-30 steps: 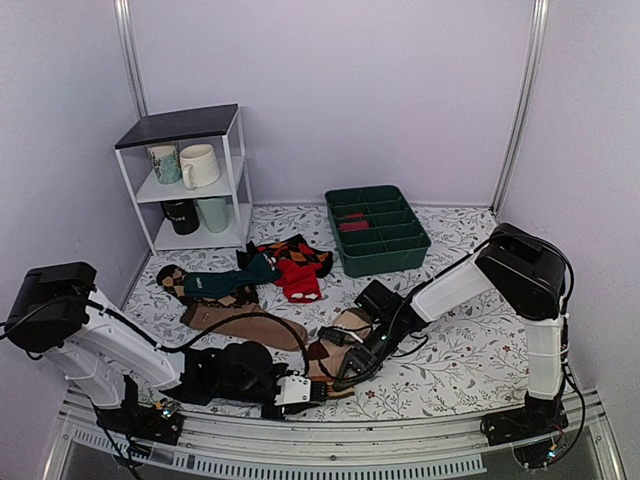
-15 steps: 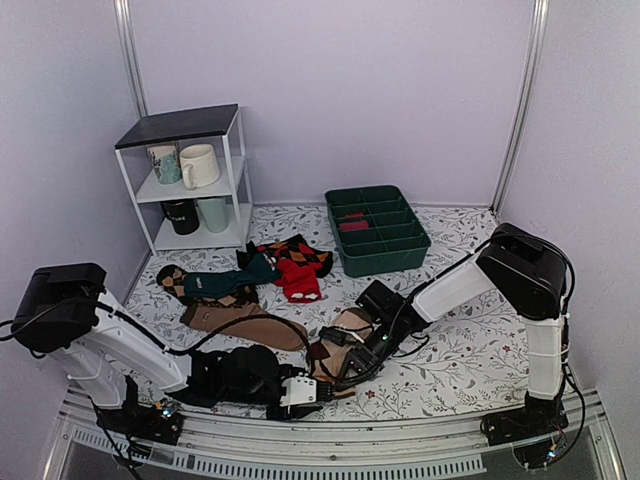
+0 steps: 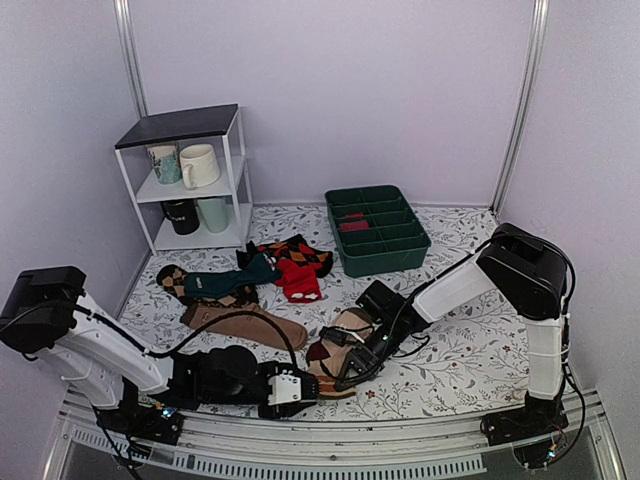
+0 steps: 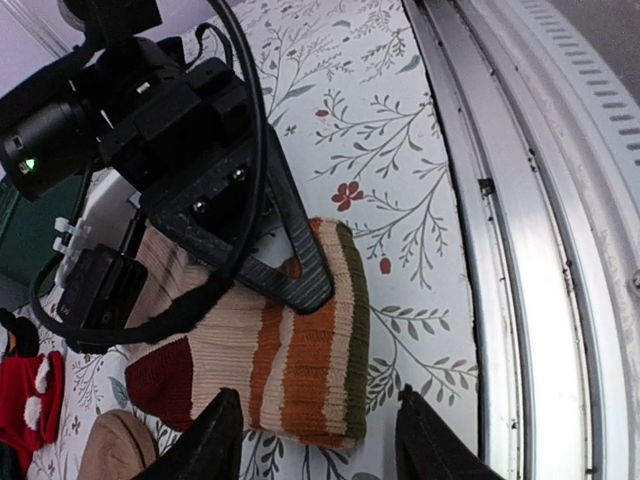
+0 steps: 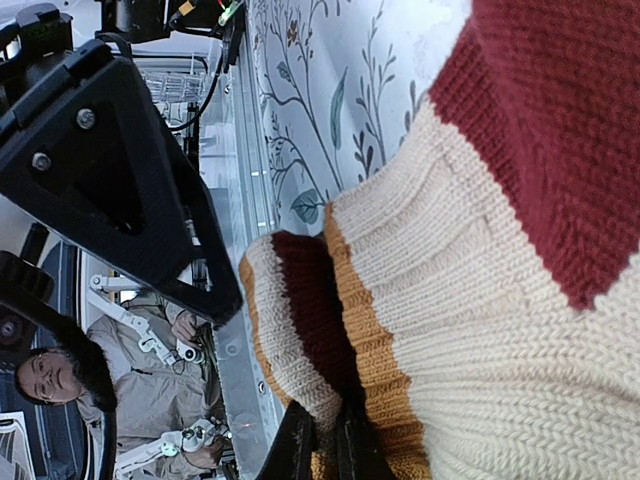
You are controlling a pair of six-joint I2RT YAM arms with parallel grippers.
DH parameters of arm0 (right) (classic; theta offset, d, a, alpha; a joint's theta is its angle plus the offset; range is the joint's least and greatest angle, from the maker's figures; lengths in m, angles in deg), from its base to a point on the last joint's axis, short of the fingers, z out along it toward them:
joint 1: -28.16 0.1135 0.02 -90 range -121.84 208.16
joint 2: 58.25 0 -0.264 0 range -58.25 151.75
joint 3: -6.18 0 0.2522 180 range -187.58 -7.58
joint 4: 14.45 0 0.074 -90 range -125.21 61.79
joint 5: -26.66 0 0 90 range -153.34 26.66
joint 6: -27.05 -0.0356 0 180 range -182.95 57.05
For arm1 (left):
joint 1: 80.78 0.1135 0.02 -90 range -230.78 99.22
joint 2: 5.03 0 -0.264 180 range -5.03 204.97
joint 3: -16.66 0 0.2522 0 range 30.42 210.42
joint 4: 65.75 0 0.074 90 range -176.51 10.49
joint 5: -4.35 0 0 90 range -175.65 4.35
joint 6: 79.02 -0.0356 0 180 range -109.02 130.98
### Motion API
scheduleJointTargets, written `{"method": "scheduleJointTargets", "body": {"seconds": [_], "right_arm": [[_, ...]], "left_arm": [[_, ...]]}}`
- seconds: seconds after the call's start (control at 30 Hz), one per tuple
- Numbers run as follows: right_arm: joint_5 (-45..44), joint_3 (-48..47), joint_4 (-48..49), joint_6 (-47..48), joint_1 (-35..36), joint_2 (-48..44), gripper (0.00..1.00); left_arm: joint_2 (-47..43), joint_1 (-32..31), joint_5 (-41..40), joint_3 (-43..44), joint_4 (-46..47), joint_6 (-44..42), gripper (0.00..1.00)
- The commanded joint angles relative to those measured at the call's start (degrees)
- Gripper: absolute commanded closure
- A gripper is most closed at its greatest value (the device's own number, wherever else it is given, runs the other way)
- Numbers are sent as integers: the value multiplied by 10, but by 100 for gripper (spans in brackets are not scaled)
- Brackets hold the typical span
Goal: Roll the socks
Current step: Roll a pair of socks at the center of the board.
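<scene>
A pair of beige knit socks (image 3: 338, 345) with a maroon toe and maroon, olive and orange stripes lies bunched on the floral-patterned bench (image 3: 450, 350), near its front edge and about midway across. The right end effector (image 3: 348, 374) reaches onto the pile from the far right. It is clenched on a fold of the striped fabric, and the right wrist view shows its fingertips (image 5: 300, 440) pinching the knit edge.

The left end effector (image 3: 308, 385) lies low on the bench just left of the socks. Its two fingers (image 4: 215, 440) are spread apart and released, with the striped end of the socks just beyond them; whether they touch it cannot be told.

Farther back on the left lie a plain brown sock (image 3: 245, 323), a teal sock (image 3: 225, 281) and red-and-black argyle socks (image 3: 298, 262). A green divided tray (image 3: 385, 260) sits at the far centre. A white shelf unit (image 3: 180, 126) holding mugs (image 3: 200, 165) stands in the far left corner.
</scene>
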Motion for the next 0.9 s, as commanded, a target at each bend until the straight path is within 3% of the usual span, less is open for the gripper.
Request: {"method": "scheduleJointTargets", "body": {"seconds": [0.0,0.43,0.67,0.87], "right_arm": [[-130,43,-77,-3,0,52,100],[-127,47,-73,-2,0,51,100],[-125,53,-71,-4,0,48,100],[-127,57,-62,-6,0,41,100]], "left_arm": [[37,-11,23,26,-1,-3,46],[101,-12,-3,65,-21,1,44],[121,-12,-10,79,-45,13,57],[139,-8,9,101,-88,38,89]]}}
